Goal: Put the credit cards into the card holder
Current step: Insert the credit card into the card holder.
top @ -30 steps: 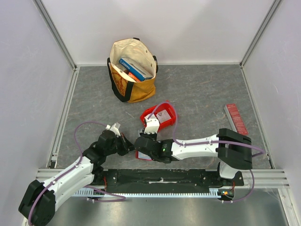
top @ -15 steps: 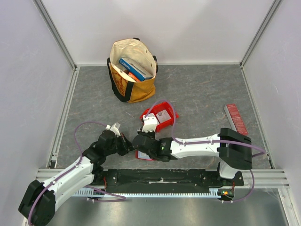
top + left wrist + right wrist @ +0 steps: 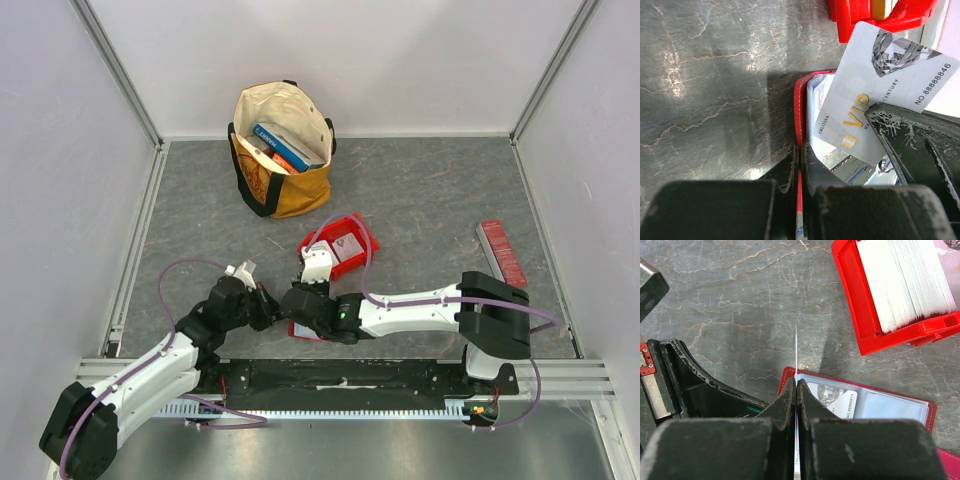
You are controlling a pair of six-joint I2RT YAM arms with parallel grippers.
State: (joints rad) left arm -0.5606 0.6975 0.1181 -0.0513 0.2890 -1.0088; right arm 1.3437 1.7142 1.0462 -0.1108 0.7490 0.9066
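Observation:
The card holder (image 3: pixel 298 330), a dark red wallet, lies open on the table between the two grippers. My left gripper (image 3: pixel 800 148) is shut on its red edge (image 3: pixel 799 107). My right gripper (image 3: pixel 796 383) is shut on a white VIP credit card (image 3: pixel 885 80), seen edge-on in the right wrist view (image 3: pixel 796 347), and holds it upright over the wallet's left end. Another card (image 3: pixel 840 401) sits in a clear slot of the wallet (image 3: pixel 890 407). In the top view the left gripper (image 3: pixel 268 306) and the right gripper (image 3: pixel 296 302) are close together.
A bright red plastic bin (image 3: pixel 355 232) with a stack of several cards (image 3: pixel 905 280) stands just behind the wallet. A tote bag (image 3: pixel 282 150) with books is at the back. A ridged red strip (image 3: pixel 502 252) lies at the right.
My right gripper with the card has hardly moved. The left arm has not moved.

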